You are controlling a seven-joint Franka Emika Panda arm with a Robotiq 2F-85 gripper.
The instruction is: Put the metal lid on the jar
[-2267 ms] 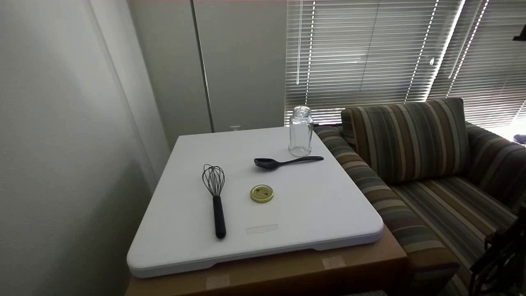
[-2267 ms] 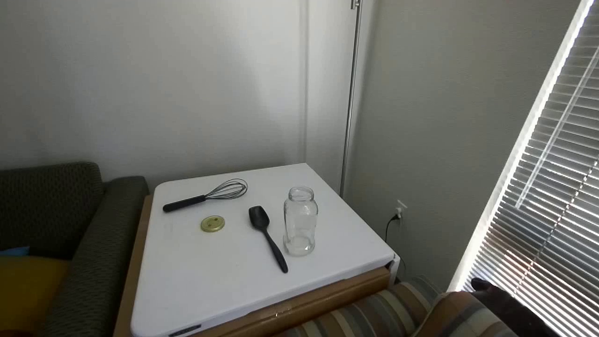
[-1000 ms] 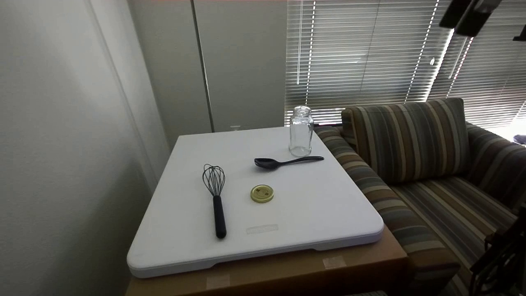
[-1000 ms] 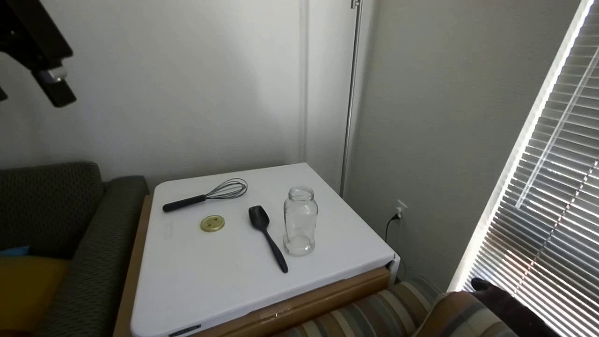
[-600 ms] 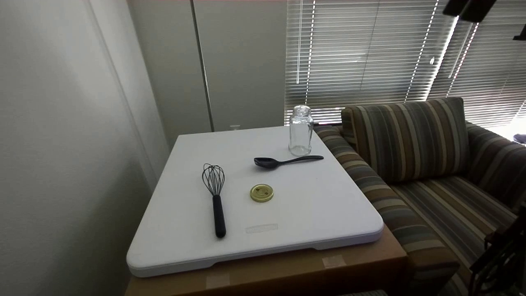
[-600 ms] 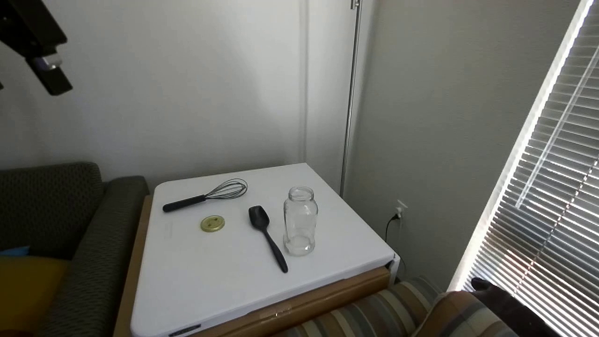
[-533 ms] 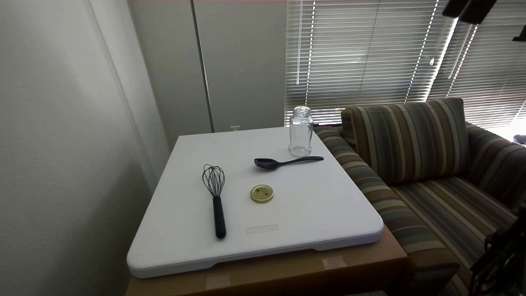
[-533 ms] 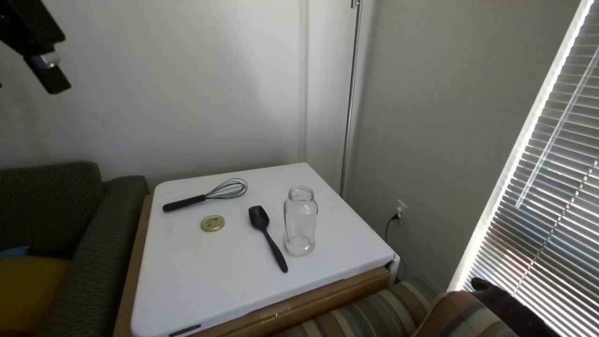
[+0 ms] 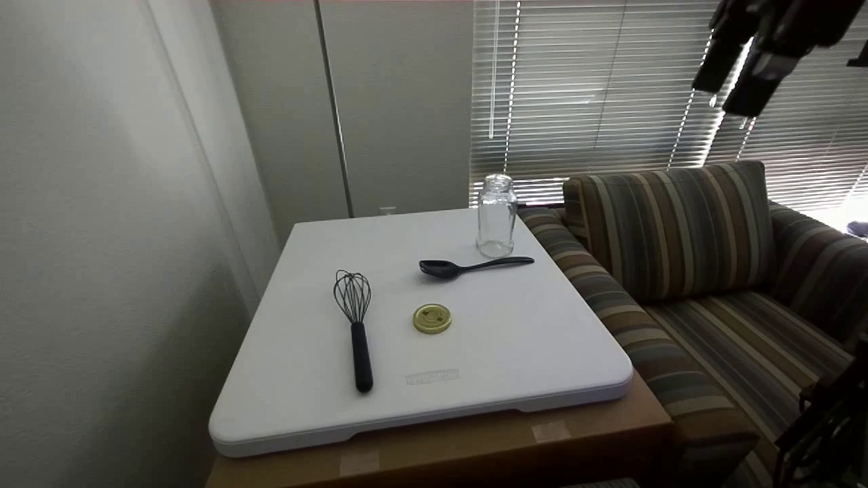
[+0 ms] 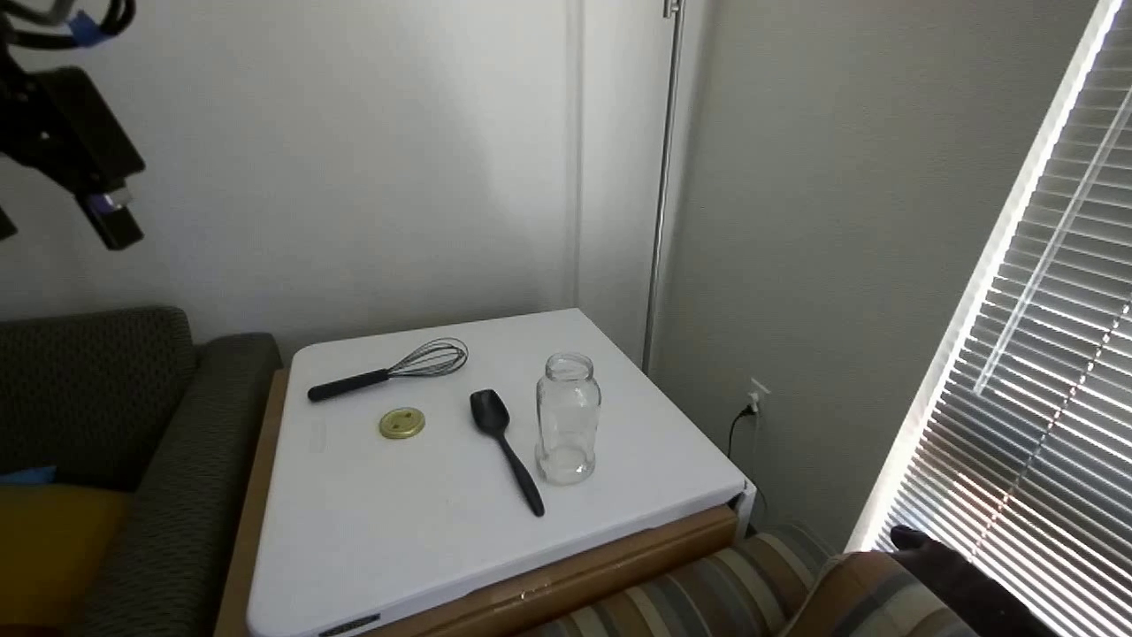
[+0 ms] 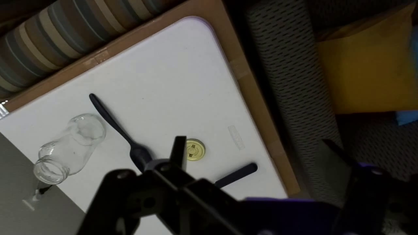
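The gold metal lid lies flat on the white table in both exterior views [image 9: 432, 318] [image 10: 401, 423]. It also shows in the wrist view [image 11: 197, 149], its edge partly covered by one finger. The clear glass jar stands upright and open-mouthed near the table's edge in both exterior views [image 9: 496, 220] [image 10: 568, 420] and in the wrist view [image 11: 73, 148]. My gripper [image 11: 254, 142] is open and empty, its fingers wide apart. It hangs high in the air, well above and away from the lid and jar, in both exterior views [image 9: 727, 95] [image 10: 60, 234].
A black spoon [image 9: 444, 270] lies between lid and jar, its handle close to the jar's base. A black whisk [image 9: 361, 356] lies on the lid's other side. The white table [image 9: 522, 379] borders a striped armchair [image 9: 668, 237], a wall [image 9: 122, 237] and a dark sofa [image 10: 97, 389].
My gripper was out of view at first and came in at the top. It rose slightly, then moved lower over the last half second. The lid, jar, spoon and whisk have not moved.
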